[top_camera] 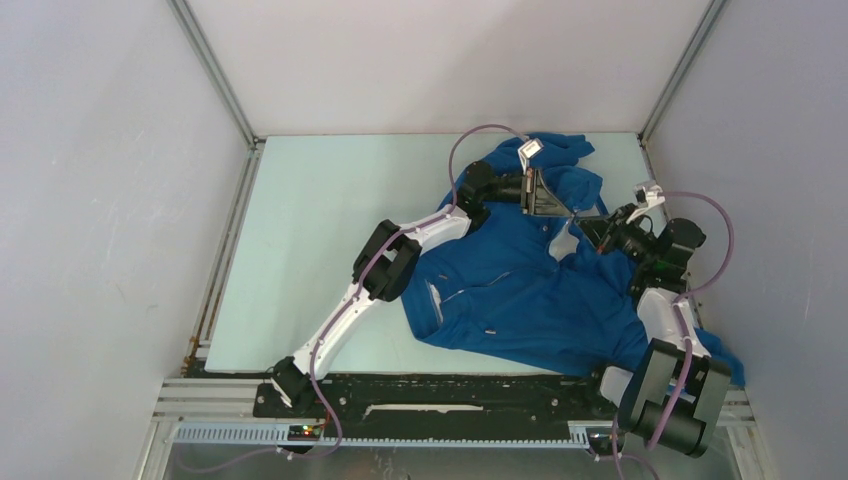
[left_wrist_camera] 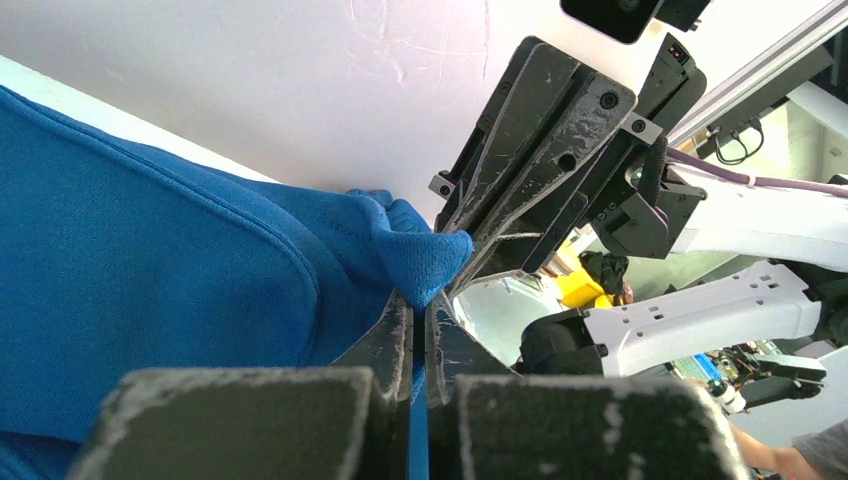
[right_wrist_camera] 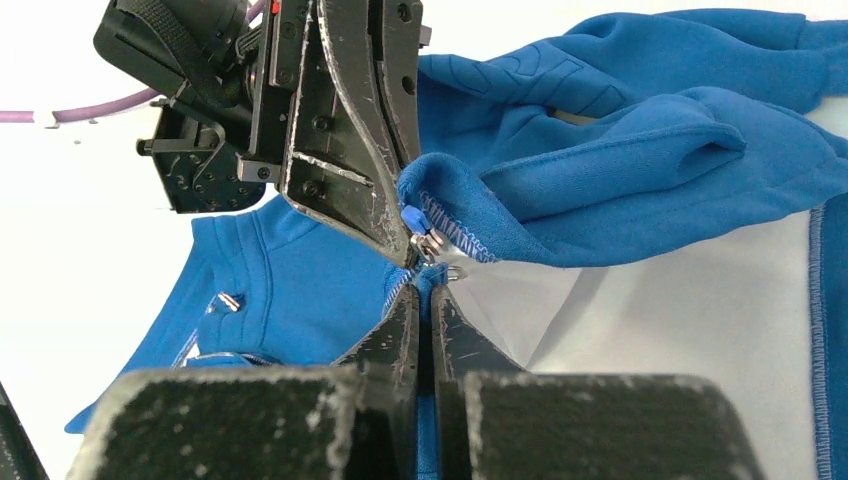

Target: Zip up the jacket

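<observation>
the jacket (top_camera: 520, 300) lies crumpled on the right half of the table (top_camera: 320, 230). its far folds lie up near the back wall (top_camera: 440, 60), and its near right corner reaches the table's front edge beside the right arm's base (top_camera: 670, 400). bare tabletop shows to its left, out to the left wall (top_camera: 100, 200). we see both arms meeting over the open collar end, close to the right wall (top_camera: 770, 150). the left gripper (left_wrist_camera: 418, 305) is pressed together on a fold of blue fabric, a strip of it showing between the fingers. the right gripper (right_wrist_camera: 427, 300) is likewise closed, pinching the jacket's edge just below the zipper slider (right_wrist_camera: 428, 243). the two sets of fingertips nearly touch, tip to tip, with the slider between them. pale lining (right_wrist_camera: 650, 300) spreads to the right of the slider.
</observation>
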Controlling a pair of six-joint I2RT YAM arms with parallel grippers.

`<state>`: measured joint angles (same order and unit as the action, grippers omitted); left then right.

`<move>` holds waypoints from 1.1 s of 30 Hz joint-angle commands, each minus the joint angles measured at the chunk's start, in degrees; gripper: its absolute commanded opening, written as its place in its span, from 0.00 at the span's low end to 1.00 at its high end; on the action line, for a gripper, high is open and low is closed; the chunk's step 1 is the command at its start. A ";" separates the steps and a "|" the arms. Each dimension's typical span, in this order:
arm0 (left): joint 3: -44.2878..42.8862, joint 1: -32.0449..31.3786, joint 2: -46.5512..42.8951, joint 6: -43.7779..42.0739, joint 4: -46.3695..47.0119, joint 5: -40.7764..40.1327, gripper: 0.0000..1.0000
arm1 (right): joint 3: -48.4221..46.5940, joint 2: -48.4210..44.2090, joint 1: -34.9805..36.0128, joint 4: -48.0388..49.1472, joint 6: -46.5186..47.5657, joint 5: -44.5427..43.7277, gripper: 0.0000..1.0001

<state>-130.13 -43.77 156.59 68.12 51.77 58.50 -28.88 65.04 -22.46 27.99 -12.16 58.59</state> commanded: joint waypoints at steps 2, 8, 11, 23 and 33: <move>-3.64 -0.46 -1.29 0.76 1.52 2.77 0.00 | -1.89 -0.40 0.05 2.19 2.58 -0.40 0.00; -2.89 -0.35 -1.78 1.24 2.67 3.46 0.00 | -0.53 -4.09 -1.52 -0.46 3.63 -5.85 0.00; -2.59 -0.53 -1.85 2.31 4.39 3.97 0.00 | -0.47 -1.97 -1.23 2.35 2.17 -4.30 0.00; -2.70 -0.65 -1.85 2.59 4.71 4.53 0.00 | 0.34 1.83 2.32 8.55 0.98 0.74 0.00; -2.83 -0.47 -2.09 2.79 4.14 6.73 0.00 | 2.45 -1.13 2.94 8.26 0.24 3.33 0.00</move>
<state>-130.13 -43.81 156.59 70.11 53.65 62.70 -26.61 65.25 -20.47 33.15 -11.53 58.89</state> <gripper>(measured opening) 0.018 0.023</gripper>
